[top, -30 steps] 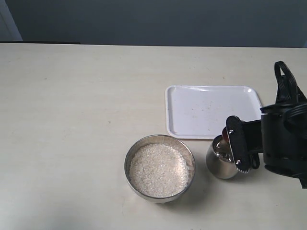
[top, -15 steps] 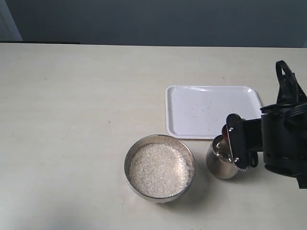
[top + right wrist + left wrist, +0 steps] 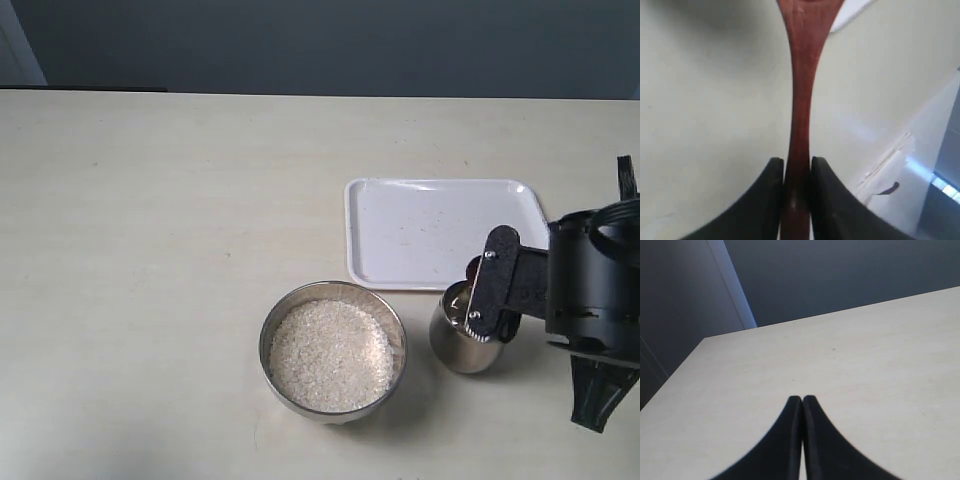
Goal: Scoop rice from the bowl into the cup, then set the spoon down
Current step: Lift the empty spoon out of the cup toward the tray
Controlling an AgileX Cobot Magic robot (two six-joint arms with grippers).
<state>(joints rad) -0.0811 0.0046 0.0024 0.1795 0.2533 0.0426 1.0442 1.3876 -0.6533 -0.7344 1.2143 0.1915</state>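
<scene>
Open table (image 3: pixel 150 250) spreads left; one bowl (image 3: pixel 272 335) of rice (image 3: pixel 330 355), one cup (image 3: pixel 452 350) and one tray (image 3: pixel 440 230) sit right. The right gripper (image 3: pixel 797 162) clamps one spoon (image 3: pixel 801 90) above the cup; the left gripper (image 3: pixel 802 402) is closed, empty.

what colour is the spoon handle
Dark reddish-brown; the slim wooden spoon shows best in the right wrist view.

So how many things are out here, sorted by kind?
Steel vessels: 2, bowl and cup
White tray: 1
Wooden spoon: 1, held in the right gripper
Heap of rice: 1, in the bowl
Total: 5
</scene>
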